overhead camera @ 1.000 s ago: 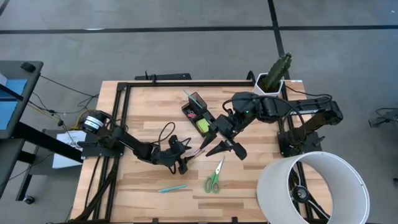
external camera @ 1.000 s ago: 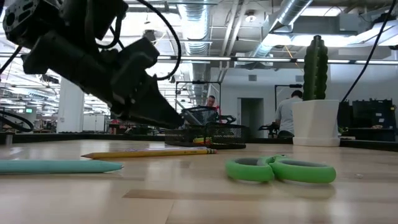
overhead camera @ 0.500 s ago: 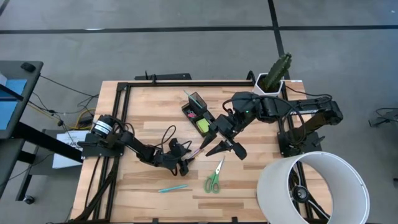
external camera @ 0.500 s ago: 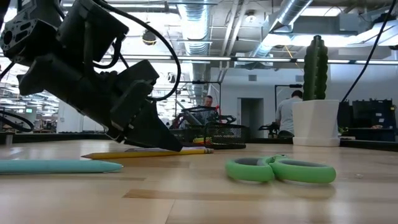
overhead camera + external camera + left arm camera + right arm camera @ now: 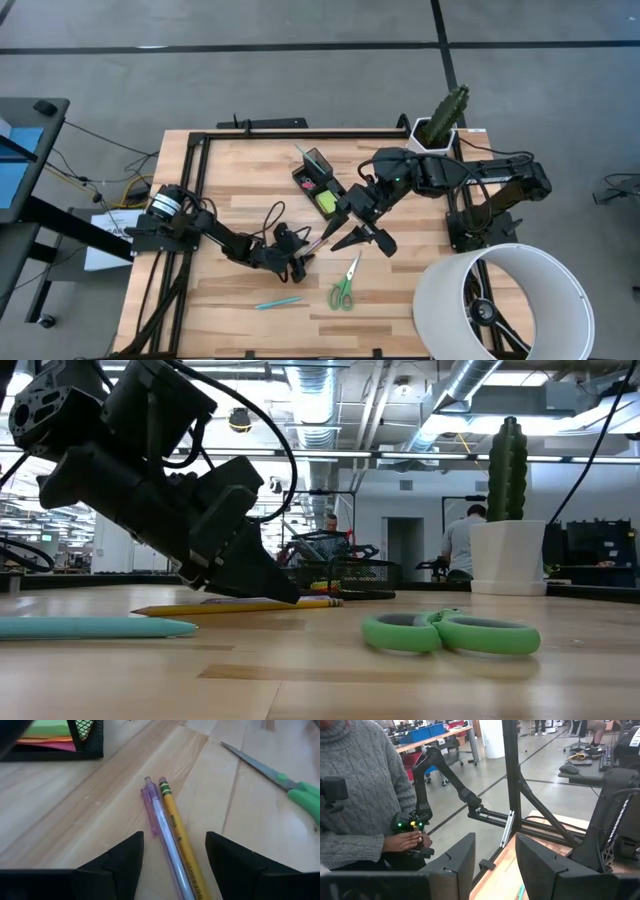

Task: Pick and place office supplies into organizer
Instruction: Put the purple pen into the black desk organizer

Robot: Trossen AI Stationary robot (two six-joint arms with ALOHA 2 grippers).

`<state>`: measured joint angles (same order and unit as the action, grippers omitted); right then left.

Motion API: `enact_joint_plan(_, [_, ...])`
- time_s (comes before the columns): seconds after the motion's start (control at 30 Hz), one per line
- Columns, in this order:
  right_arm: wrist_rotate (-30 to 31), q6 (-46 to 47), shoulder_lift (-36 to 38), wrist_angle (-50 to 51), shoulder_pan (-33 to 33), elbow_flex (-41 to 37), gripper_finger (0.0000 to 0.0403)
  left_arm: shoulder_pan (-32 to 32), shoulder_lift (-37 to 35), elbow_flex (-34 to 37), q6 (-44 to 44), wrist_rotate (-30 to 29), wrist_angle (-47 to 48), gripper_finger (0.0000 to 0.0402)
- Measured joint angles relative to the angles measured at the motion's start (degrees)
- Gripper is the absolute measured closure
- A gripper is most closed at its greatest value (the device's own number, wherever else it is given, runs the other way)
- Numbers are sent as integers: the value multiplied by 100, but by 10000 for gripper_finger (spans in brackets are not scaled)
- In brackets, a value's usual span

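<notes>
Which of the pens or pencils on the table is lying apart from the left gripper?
The teal pen, alone near the table's front edge. The purple pen and yellow pencil lie side by side between the left gripper's open fingers.

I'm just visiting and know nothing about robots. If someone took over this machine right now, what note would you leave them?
Left hand: open, low over the table, straddling a clear purple pen and a yellow pencil lying side by side.
Right hand: open, empty, hovering beside the black mesh organizer.
Done: lime-green sticky pad is in the organizer tray.
Left: the pen and pencil, green-handled scissors and teal pen, all on the wooden table.
</notes>
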<state>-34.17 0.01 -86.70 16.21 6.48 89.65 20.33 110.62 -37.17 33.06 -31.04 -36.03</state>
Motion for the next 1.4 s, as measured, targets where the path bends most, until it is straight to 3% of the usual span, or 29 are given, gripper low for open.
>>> enact_joint_plan(0.17, [-1,0,0,0,0,0,270,4,56,-13,23,-219,119,210])
enact_joint_plan(0.43, [-2,0,0,7,0,0,269,207,1143,-237,-87,-1009,-1361,238])
enact_joint_plan(0.9, [-2,0,0,2,0,0,270,421,1243,-827,723,-1483,-2,246])
enact_joint_plan(1.03, [-2,-1,0,2,0,0,268,416,1240,-917,788,-1485,279,280])
enact_joint_plan(1.23, [-2,0,0,2,0,0,270,388,1216,-931,971,-1131,223,370])
enact_joint_plan(1.4, [-2,-1,0,2,0,0,268,345,1039,-901,943,-912,269,379])
